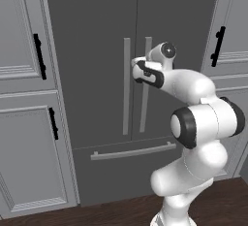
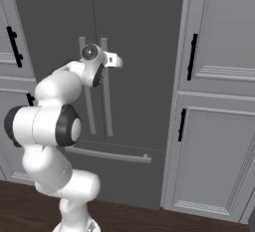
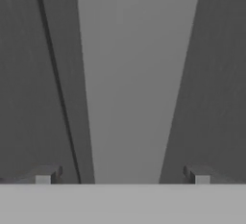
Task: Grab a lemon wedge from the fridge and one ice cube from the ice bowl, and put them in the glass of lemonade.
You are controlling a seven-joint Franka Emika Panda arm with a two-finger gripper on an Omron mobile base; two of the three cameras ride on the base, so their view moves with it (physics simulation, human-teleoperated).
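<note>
The fridge [image 1: 97, 50] is a tall dark grey double-door unit and both doors are shut. My gripper [image 1: 136, 69] is raised against the door seam at handle height. In the hand view the gripper [image 3: 122, 175] is open, with a vertical grey bar handle [image 3: 137, 83] running up between its two fingertips [image 3: 48, 176]. The door seam is a dark line just left of that handle. From the right base view the hand [image 2: 112, 59] sits at the top of the right door's handle [image 2: 106, 91]. The lemon wedge, ice cube, ice bowl and glass of lemonade are out of view.
Light grey panelled cabinets [image 1: 24, 123] with black handles [image 1: 39, 55] flank the fridge on both sides [image 2: 214, 126]. The fridge's bottom drawer has a horizontal grey bar [image 1: 133, 151]. Dark wooden floor [image 1: 97, 215] lies below.
</note>
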